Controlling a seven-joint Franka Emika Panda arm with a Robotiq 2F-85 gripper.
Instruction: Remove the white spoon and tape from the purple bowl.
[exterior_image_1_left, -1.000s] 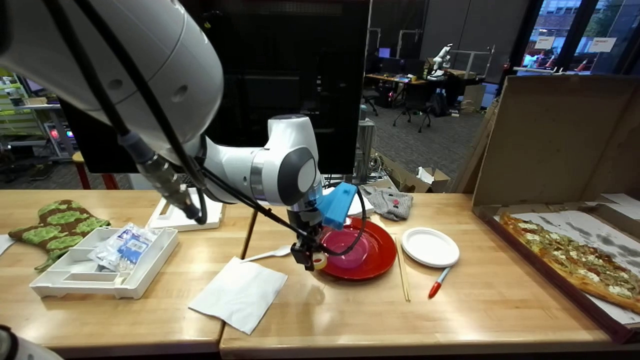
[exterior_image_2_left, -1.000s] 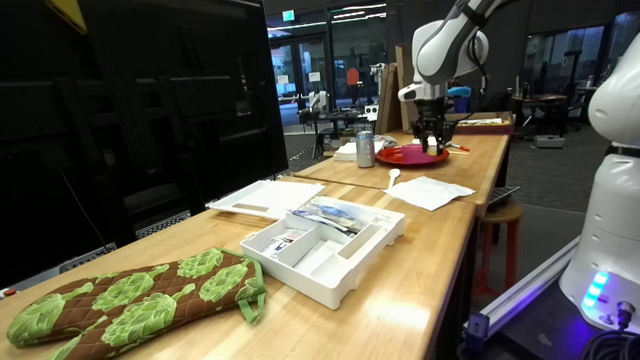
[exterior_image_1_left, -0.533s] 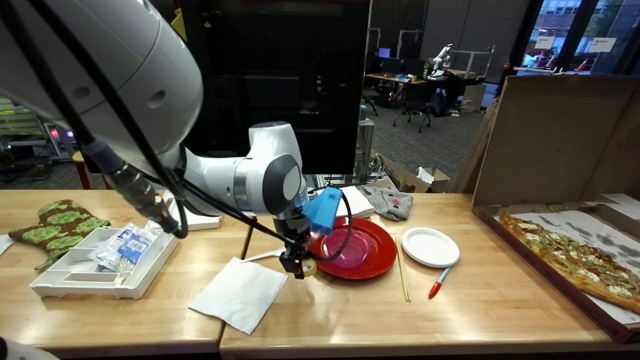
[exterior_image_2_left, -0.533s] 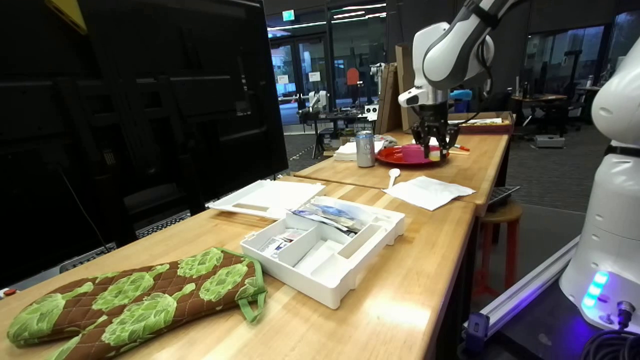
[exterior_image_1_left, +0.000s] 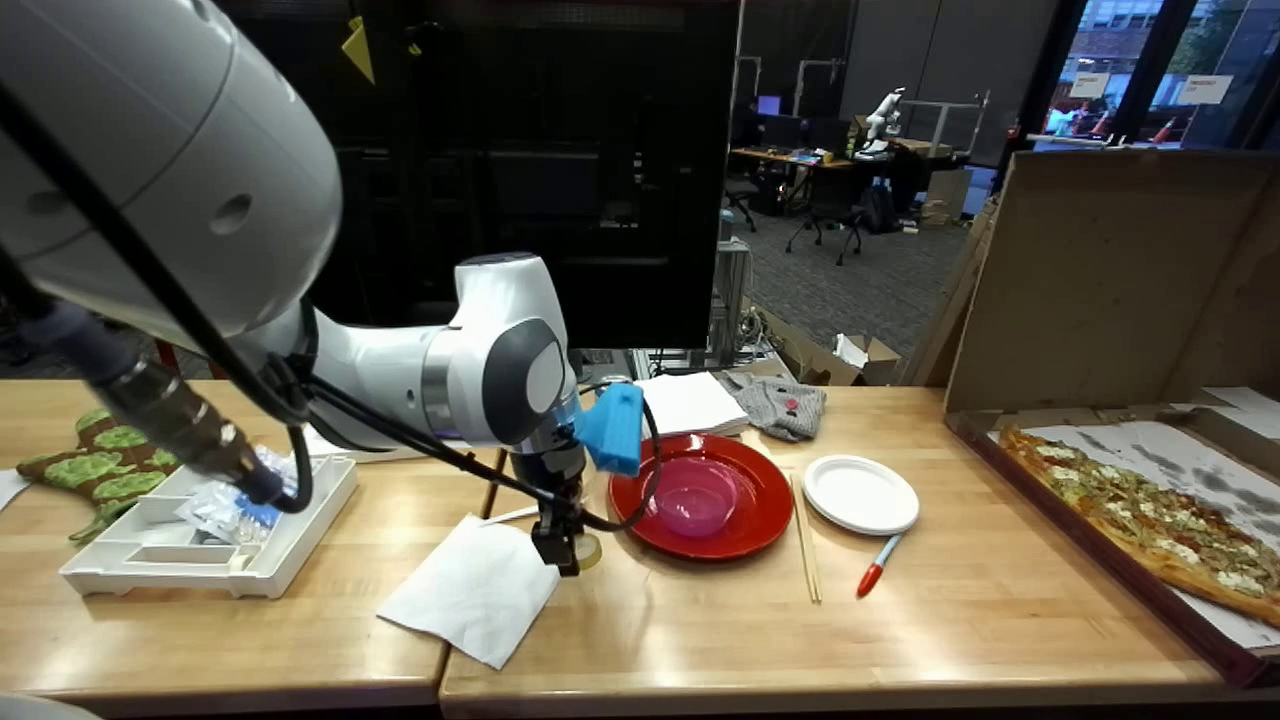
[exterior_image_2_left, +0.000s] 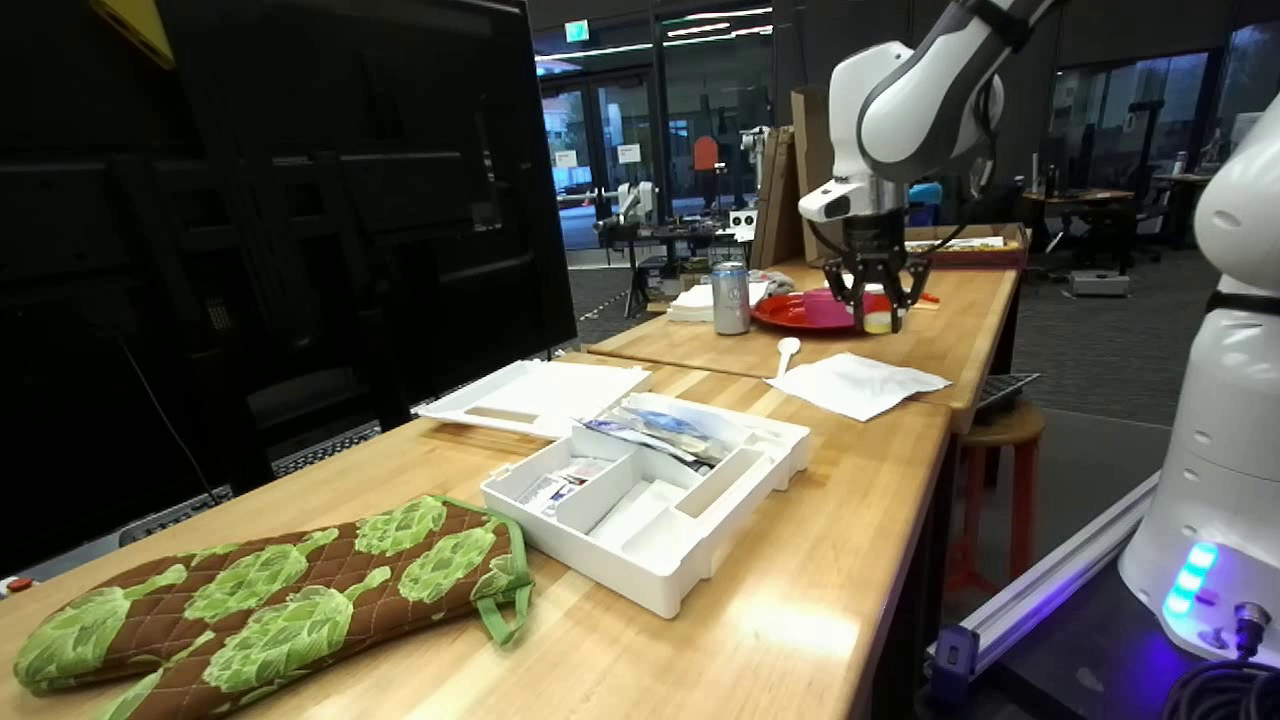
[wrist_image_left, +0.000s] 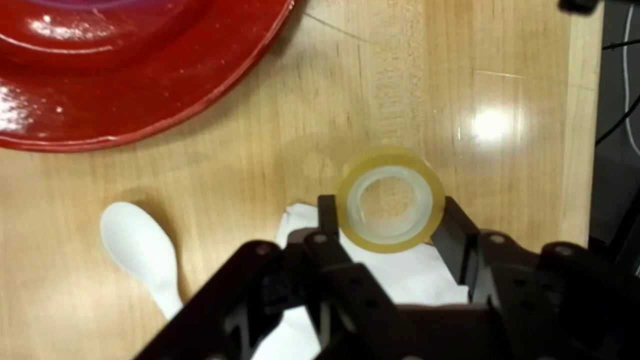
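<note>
Yellow tape roll (wrist_image_left: 387, 234) | clasped in gripper (wrist_image_left: 390, 217) | shifted farther from purple bowl (exterior_image_1_left: 692, 497) | white spoon (wrist_image_left: 144, 251) on bench (wrist_image_left: 250, 155) | likely only release remaining

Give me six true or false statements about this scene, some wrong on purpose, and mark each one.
The gripper holds the tape. True.
The pizza box is shut. False: the pizza box stands open.
The purple bowl rests on the red dish. True.
The white spoon is in the red dish. False: the white spoon lies outside it.
Chopsticks lie between the red dish and the white plate. True.
The silver can lies on its side. False: the silver can stands upright.
</note>
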